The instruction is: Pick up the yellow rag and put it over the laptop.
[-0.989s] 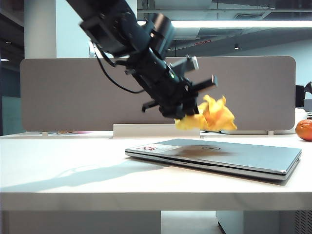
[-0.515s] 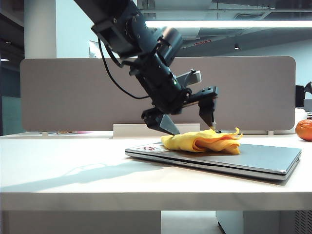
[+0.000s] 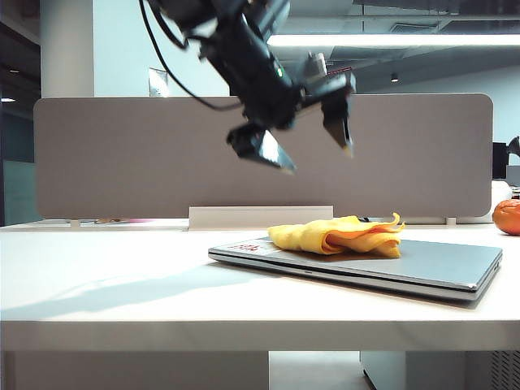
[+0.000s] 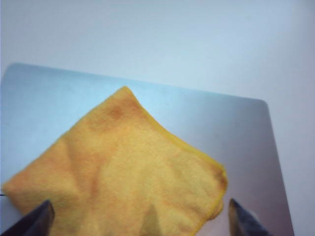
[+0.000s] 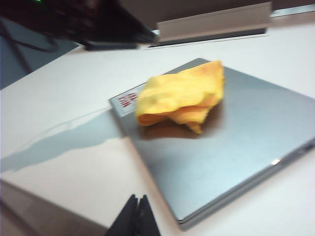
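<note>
Fingers of the left gripper (image 3: 307,134) stand spread wide and hold nothing, hanging in the air above the closed laptop (image 3: 422,264). In the exterior view the dark arm reaches down from the upper left, its two tips pointing at the lid but clear of everything below. That spread, well above the cloth, fits a gripper that has let its load go.

Directly beneath lies the yellow rag (image 3: 337,235), a fuzzy yellow-orange cloth in a loose, rumpled fold on the laptop's lid, near the end that carries the white-and-red sticker (image 3: 248,246). The left wrist view looks straight down on it: the rag (image 4: 118,169) spreads between the two dark fingertips (image 4: 34,221), with bare silver lid (image 4: 236,128) showing around its edges. It covers only part of the lid.

The right gripper (image 5: 135,219) is held well above the near edge of the white table (image 3: 106,284), its jaws pressed together and gripping nothing, well apart from the laptop (image 5: 236,147). Its camera shows the rag (image 5: 179,96) bunched beside the sticker (image 5: 127,101). This arm appears parked out of the way.

An orange fruit (image 3: 506,216) rests at the far right of the table. By the look of things, the rag is placed and the task is essentially done.
</note>
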Available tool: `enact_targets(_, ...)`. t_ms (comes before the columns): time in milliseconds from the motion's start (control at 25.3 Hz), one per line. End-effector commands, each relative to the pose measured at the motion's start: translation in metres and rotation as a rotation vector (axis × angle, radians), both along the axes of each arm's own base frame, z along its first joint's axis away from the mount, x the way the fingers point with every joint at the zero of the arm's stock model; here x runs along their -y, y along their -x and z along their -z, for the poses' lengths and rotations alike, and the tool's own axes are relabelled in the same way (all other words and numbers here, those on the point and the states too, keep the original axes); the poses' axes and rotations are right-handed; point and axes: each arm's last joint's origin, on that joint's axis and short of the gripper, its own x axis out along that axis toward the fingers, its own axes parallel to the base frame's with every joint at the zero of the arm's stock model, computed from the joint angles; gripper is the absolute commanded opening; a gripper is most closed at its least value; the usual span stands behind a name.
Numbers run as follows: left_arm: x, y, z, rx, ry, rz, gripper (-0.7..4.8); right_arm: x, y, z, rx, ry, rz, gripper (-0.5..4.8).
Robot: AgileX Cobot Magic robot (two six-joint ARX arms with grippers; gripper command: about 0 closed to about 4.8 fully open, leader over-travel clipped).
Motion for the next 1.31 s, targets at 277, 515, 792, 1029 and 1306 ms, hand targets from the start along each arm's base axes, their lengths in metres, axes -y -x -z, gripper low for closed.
enact_targets(277,-0.05,0.01,-0.051,0.054,-0.078,-0.028,0.14,0.007,-0.003,0.001,0.007,0.038,0.246,-0.01)
enact_targets(515,-0.082,0.016,-0.075,0.127,-0.138,-0.072,-0.06,0.011,-0.003,0.001,0.011,0.086,0.389,-0.01)
enact_targets(792,-0.097,0.033,-0.079,0.158,-0.169,-0.058,-0.06,0.013,-0.003,0.002,0.008,0.104,0.456,-0.01)
enact_targets(1029,-0.113,0.06,-0.079,0.197,-0.145,-0.063,-0.06,0.014,-0.003,0.002,0.011,0.125,0.486,-0.01)
enact_targets(1306,-0.14,0.103,-0.076,0.274,-0.093,-0.127,-0.06,0.014,-0.003,0.002,0.009,0.125,0.481,-0.01)
